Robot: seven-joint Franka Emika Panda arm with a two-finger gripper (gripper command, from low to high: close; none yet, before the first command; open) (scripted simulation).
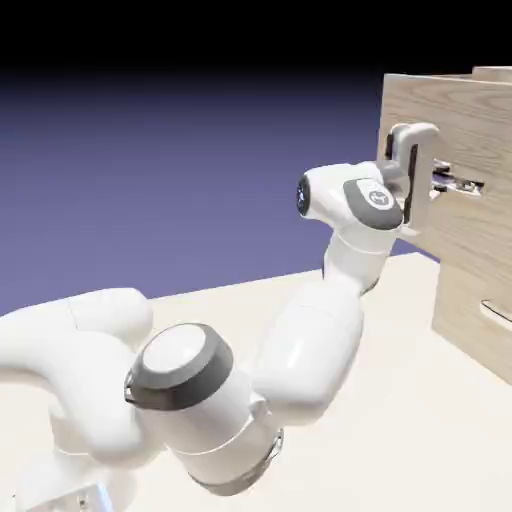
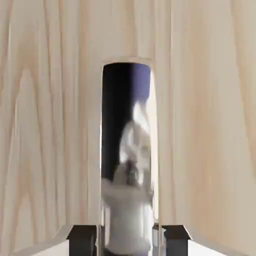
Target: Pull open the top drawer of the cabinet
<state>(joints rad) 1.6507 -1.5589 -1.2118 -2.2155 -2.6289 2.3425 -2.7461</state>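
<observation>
Count: 1 robot arm, white with grey joint bands [image 1: 310,350], spanning 8 to 2 o'clock in the exterior view. 1 boxy light wood-grain cabinet [image 1: 497,73], 2 to 4 o'clock. 2 flat wood-grain drawer fronts: upper [image 1: 430,105] at 2 o'clock, lower [image 1: 462,285] between 3 and 4. 2 shiny silver bar handles, 1 per front: upper [image 1: 462,185] between 2 and 3, lower [image 1: 497,314] between 3 and 4. 1 pale cream tabletop [image 1: 390,400], 5 o'clock. Hand view: 2 small dark grey fingertips [image 2: 82,241], 7 and 5 o'clock; 1 handle, centre to 6.
</observation>
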